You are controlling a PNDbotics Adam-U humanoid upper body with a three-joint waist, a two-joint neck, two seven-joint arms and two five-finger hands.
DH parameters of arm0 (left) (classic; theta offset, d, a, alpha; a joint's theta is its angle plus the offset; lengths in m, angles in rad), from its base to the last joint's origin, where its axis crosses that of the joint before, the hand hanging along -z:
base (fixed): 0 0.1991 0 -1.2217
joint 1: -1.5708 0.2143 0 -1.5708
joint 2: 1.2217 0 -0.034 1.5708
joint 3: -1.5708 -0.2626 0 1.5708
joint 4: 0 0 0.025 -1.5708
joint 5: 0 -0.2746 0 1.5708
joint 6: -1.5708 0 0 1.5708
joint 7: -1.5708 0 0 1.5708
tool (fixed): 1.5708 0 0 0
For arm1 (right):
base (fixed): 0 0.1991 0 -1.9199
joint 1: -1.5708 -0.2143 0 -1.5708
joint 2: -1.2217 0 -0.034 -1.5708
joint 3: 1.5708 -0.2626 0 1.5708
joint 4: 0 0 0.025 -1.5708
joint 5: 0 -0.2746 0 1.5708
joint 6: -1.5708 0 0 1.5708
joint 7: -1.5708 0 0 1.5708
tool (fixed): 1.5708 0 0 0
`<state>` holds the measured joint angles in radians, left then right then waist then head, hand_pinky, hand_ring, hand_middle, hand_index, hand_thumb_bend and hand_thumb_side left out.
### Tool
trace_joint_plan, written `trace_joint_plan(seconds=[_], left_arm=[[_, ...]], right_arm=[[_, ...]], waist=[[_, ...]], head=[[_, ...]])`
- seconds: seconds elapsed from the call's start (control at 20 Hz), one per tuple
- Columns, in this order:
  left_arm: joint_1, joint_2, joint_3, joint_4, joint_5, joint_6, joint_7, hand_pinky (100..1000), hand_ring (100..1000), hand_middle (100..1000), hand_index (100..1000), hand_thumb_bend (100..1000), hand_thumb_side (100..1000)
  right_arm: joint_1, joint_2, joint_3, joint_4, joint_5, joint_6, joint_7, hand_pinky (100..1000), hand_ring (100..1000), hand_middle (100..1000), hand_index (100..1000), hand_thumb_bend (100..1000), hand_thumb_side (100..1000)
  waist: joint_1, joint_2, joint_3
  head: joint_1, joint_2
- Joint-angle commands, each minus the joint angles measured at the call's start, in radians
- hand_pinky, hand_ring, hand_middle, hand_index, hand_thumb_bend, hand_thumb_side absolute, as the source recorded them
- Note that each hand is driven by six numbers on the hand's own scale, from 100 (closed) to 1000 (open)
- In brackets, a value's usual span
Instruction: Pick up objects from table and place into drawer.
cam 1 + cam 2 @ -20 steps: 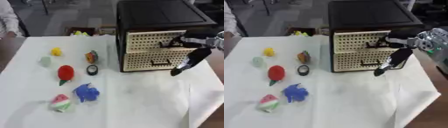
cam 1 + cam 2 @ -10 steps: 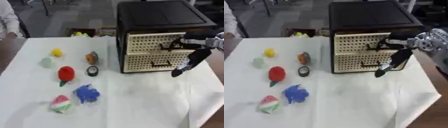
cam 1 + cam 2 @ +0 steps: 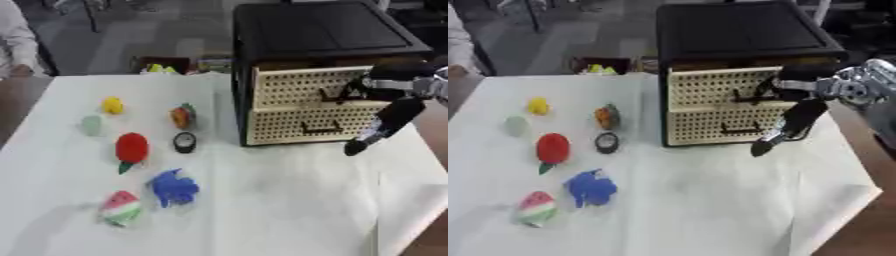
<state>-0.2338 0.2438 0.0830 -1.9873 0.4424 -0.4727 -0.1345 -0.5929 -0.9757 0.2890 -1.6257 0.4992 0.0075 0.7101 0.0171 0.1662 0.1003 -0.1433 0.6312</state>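
A black cabinet with two beige perforated drawers stands at the back right. My right hand is at the top drawer, with fingers hooked on its dark handle and one finger hanging down past the lower drawer. On the white cloth to the left lie a small yellow thing, a pale green thing, a red strawberry-like toy, an orange striped thing, a black ring, a blue toy and a watermelon-slice toy. My left hand is out of sight.
The table's white cloth reaches its edge at the right, with brown tabletop beyond. A dark box with small coloured things sits behind the table, left of the cabinet.
Nothing has clearly moved; my right hand stays at the top drawer's handle.
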Motion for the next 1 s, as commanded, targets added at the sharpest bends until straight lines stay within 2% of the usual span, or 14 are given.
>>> trace_joint_plan(seconds=[0.05,1.0], left_arm=[[-0.009,0.013,0.002,-0.013,0.003,-0.003,0.001,569,648,639,763,100,841],[-0.004,0.014,0.005,-0.013,0.001,-0.007,0.004,569,647,639,764,100,837]], right_arm=[[0.002,-0.041,-0.019,-0.035,-0.021,0.01,-0.007,100,100,100,805,1000,746],[0.107,-0.06,-0.089,-0.133,-0.055,0.039,-0.058,100,100,100,801,1000,771]], waist=[[-0.001,-0.016,-0.001],[0.003,-0.018,-0.014]], head=[[0.0,-0.01],[0.006,-0.01]])
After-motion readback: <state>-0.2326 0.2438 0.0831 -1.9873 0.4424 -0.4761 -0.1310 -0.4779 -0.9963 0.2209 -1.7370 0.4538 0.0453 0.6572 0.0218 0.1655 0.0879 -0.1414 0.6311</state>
